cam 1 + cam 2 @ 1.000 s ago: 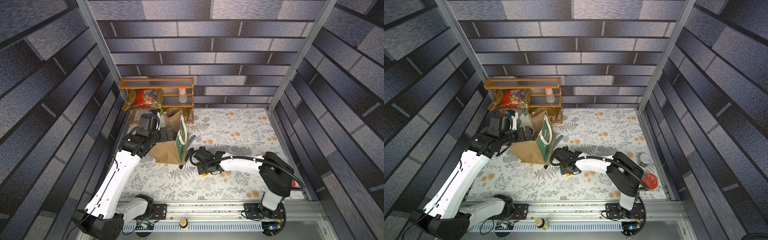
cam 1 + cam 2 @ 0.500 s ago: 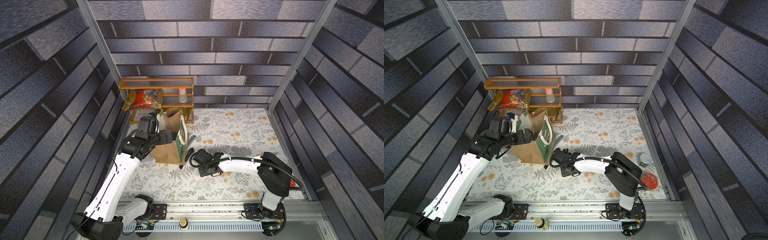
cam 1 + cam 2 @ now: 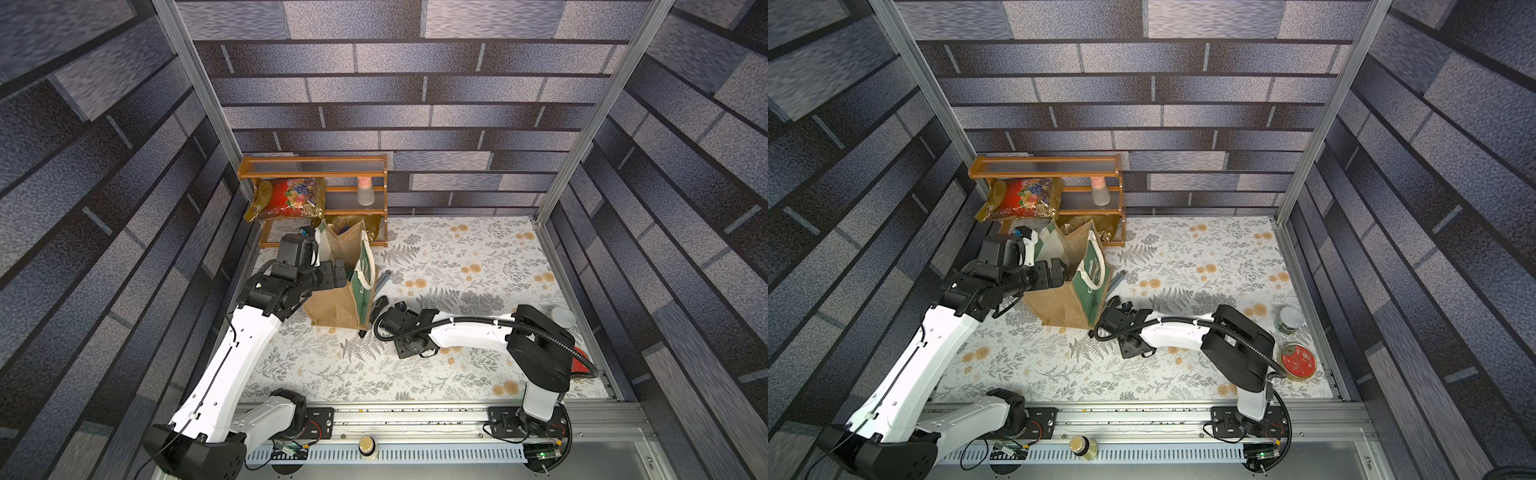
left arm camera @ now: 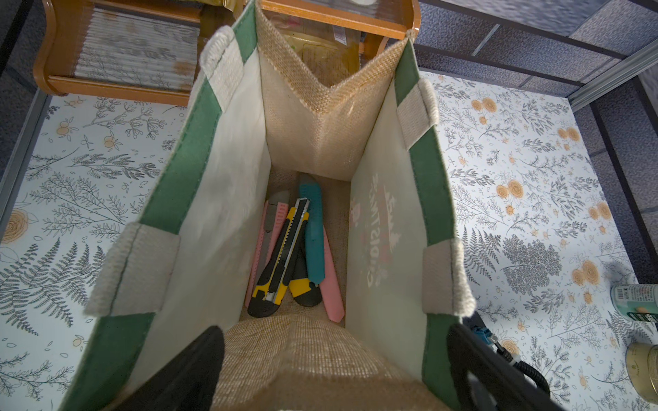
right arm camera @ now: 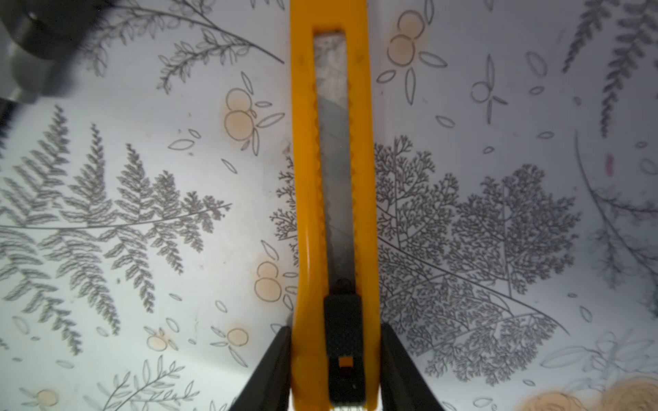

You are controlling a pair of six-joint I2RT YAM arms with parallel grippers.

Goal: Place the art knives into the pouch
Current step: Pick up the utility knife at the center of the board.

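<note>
A: Right wrist view first: where is the art knife (image 5: 302,199)?
B: Flat on the worktop (image 5: 142,249), lying lengthwise between the fingers of the right claw (image 5: 334,325). Both fingers sit against its long yellow edges beside the black slider, so that claw is narrowed onto it.
A: Any room around it?
B: Open floral sheet on either side. In both top views that claw sits low, just beside the pouch (image 3: 336,307) (image 3: 1059,307), at its green panel. A grey knife (image 3: 384,277) lies near the same panel.
A: And the left claw (image 4: 334,334)?
B: Spread wide at the pouch's near burlap end, one finger by each rim. The mouth stands open, with its rims well apart, and several cutters (image 4: 281,256) lie on the bottom.
A: The room?
B: A wooden shelf (image 3: 311,166) stands just behind the pouch against the brick-print wall (image 3: 415,124), with a foil bag (image 3: 286,199) on it. A red tin (image 3: 1298,361) and a jar (image 3: 1289,319) stand by the worktop's right edge
</note>
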